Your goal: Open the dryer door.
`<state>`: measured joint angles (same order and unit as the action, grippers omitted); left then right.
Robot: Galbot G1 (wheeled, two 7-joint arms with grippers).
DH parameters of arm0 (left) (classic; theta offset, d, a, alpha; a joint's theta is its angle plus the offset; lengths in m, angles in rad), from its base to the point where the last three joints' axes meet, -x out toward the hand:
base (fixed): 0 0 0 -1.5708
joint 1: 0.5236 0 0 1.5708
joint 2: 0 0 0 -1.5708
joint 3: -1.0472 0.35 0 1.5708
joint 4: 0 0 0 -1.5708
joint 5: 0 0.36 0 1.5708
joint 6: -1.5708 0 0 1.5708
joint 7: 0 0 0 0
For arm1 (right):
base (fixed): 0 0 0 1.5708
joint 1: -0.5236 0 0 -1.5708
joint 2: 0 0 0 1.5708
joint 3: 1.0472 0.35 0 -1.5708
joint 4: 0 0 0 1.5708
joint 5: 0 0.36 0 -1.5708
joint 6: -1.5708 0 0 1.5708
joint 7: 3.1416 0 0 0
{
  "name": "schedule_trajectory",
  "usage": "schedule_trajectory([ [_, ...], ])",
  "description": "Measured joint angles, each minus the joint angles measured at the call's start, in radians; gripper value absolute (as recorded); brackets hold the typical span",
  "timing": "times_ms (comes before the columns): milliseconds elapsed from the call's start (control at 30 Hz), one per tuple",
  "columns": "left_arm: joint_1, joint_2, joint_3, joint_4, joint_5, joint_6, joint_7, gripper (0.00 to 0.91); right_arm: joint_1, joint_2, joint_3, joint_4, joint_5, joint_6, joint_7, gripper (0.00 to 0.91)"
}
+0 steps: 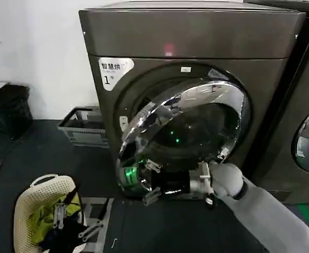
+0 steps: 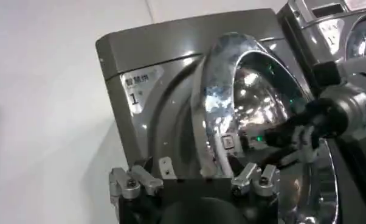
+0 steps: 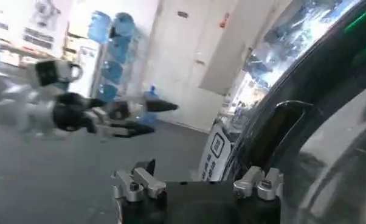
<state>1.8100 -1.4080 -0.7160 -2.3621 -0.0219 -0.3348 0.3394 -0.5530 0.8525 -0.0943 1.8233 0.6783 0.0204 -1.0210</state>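
You are looking at a grey slatted crate (image 1: 82,126) sitting on the dark floor beside the white wall (image 1: 38,47). A cream perforated laundry basket (image 1: 36,203) is standing nearer, holding yellow-green cloth (image 1: 48,216). A black bag (image 1: 9,108) is lying far left. A second machine (image 1: 307,132) is standing at the right edge.

White wall (image 1: 38,52) runs behind the machines, plain and bright. Dark floor (image 1: 49,153) spreads out in front. A grey plastic crate (image 1: 83,126) sits on it against the wall, and something black (image 1: 7,108) is piled in the far corner. Nearer, a cream basket (image 1: 25,208) holds yellow-green cloth (image 1: 51,216). At the right edge, a second machine (image 1: 307,105) stands just beside the first.
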Motion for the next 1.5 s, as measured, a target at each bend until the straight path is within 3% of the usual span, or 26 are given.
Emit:
schedule_trajectory([
  [433, -0.029, 0.045, -0.049, -0.009, -0.073, 0.044, 0.026, 0.907, -0.049, -0.055, 0.071, 0.031, 0.091, 0.013, -0.180, 0.907],
  [700, -0.096, 0.124, -0.078, 0.025, -0.191, 0.110, 0.023, 0.907, -0.088, -0.093, 0.114, 0.062, 0.119, 0.032, -0.251, 0.907],
  [1100, -0.263, 0.299, 0.004, 0.122, -0.263, 0.184, 0.004, 0.907, -0.216, -0.162, 0.254, 0.127, 0.145, 0.041, -0.334, 0.907],
  [1500, -0.507, 0.445, 0.148, 0.239, -0.302, 0.217, 0.020, 0.907, -0.352, -0.180, 0.412, 0.171, 0.172, 0.038, -0.365, 0.907],
])
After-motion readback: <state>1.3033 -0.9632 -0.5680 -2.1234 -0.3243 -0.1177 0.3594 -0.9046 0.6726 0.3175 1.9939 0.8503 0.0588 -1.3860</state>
